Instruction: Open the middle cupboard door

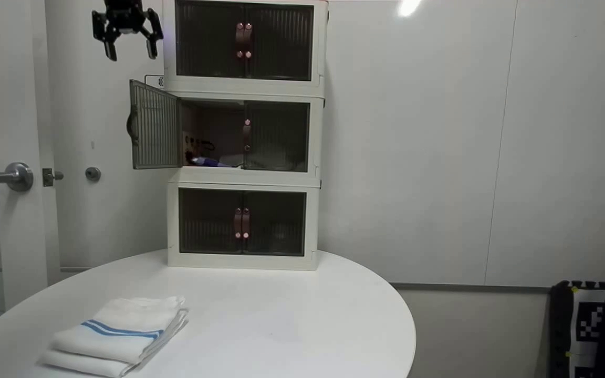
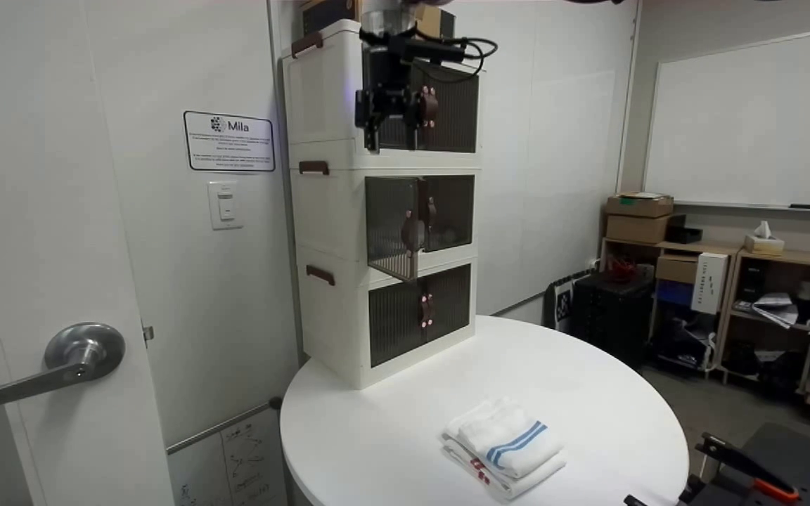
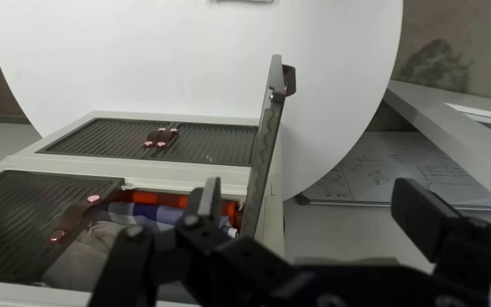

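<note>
Well, the middle cupboard door (image 1: 156, 127) stands wide open, jutting from the middle of the white stack (image 1: 242, 177) at the far edge of the desk (image 1: 308, 315), as seen in an exterior view. Above it and clear of it hangs the hand (image 1: 132, 54), gaping wide, released; a folded towel (image 1: 108, 344) lies toward the desk's near left edge.

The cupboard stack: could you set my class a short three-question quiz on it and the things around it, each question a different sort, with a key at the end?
1. Choose one. The open door belongs to which level of the white stack: (a) top, (b) middle, (c) bottom?
2. True or false: the gripper is shut.
3. Fill the gap: the stripes on top of the folded cloth are ...

Key: 1. b. 2. False; its fingers stand apart. 3. Blue.
</note>
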Controlling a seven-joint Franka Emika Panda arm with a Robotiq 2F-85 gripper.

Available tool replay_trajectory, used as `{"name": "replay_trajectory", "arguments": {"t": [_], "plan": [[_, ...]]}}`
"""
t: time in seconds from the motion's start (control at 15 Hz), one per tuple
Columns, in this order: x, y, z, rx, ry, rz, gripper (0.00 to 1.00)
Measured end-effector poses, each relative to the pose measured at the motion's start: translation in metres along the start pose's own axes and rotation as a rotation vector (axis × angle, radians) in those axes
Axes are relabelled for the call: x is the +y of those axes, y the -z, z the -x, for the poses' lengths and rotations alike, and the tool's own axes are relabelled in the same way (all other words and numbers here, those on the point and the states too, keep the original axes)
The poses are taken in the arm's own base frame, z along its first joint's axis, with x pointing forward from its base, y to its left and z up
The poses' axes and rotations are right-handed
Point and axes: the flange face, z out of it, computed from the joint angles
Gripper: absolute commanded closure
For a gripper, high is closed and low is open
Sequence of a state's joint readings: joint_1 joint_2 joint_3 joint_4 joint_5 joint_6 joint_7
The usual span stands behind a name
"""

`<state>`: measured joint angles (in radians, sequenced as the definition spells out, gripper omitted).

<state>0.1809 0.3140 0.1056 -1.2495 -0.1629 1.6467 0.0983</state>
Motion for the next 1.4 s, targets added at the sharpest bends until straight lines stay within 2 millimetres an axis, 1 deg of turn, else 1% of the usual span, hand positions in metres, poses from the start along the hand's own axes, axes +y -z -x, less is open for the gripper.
{"name": "replay_trajectory", "arguments": {"t": [0.13, 0.27, 0.33, 0.4, 0.47, 0.6, 0.73, 0.87, 0.93, 1.07, 1.27, 1.4], "plan": [[0.022, 0.046, 0.012, -0.008, 0.043, -0.031, 0.00], [0.048, 0.085, 0.023, 0.005, 0.088, -0.025, 0.00], [0.062, 0.096, 0.025, 0.020, 0.110, -0.011, 0.00], [0.077, 0.101, 0.027, 0.028, 0.123, 0.005, 0.00], [0.093, 0.098, 0.027, 0.024, 0.131, 0.017, 0.00], [0.125, 0.083, 0.026, 0.004, 0.147, 0.040, 0.00], [0.157, 0.058, 0.025, -0.005, 0.167, 0.051, 0.00], [0.180, 0.030, 0.026, -0.002, 0.175, 0.062, 0.00], [0.186, 0.017, 0.027, 0.002, 0.172, 0.066, 0.00], [0.184, -0.010, 0.028, 0.016, 0.157, 0.071, 0.00], [0.163, -0.052, 0.032, 0.028, 0.125, 0.065, 0.00], [0.149, -0.075, 0.041, 0.027, 0.111, 0.067, 0.00]]}}
